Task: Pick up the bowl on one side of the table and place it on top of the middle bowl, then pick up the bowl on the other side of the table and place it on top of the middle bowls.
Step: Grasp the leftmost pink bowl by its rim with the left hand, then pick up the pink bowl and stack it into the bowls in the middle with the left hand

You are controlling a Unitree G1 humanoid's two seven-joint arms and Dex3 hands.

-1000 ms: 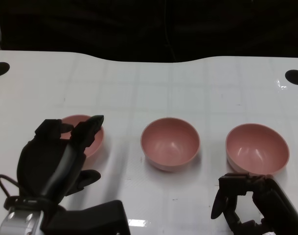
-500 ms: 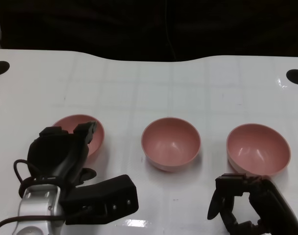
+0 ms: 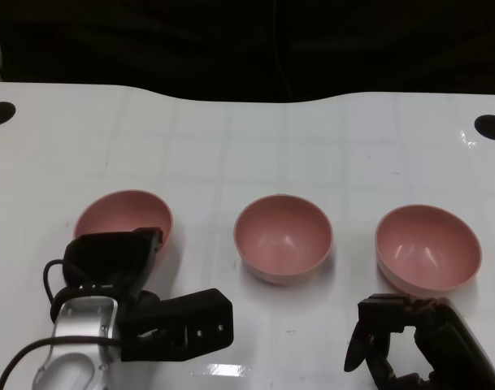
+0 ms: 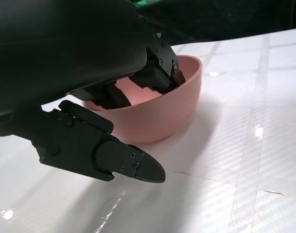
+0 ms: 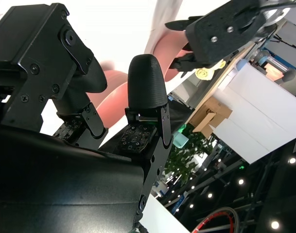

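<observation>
Your left hand (image 3: 117,260) has fingers inside the left bowl (image 3: 117,213) at its near rim, thumb outside, not visibly clamped; it looks light, stiff and slick, so pinch the rim firmly.

From my head view, overhead light washes the white table (image 3: 255,146) bright while the background beyond its far edge sits almost black. Small glare patches shine near the front edge and by the far right corner. Soft shadows pool beneath the three pink bowls (image 3: 283,238). The picture is slightly soft and grainy. My left wrist view shows streaky highlights on the glossy tabletop, with the left hand (image 4: 104,73) close, dark and underexposed. My right wrist view is blown out to white behind the right hand (image 5: 113,121), the pink shapes there blurred.
</observation>
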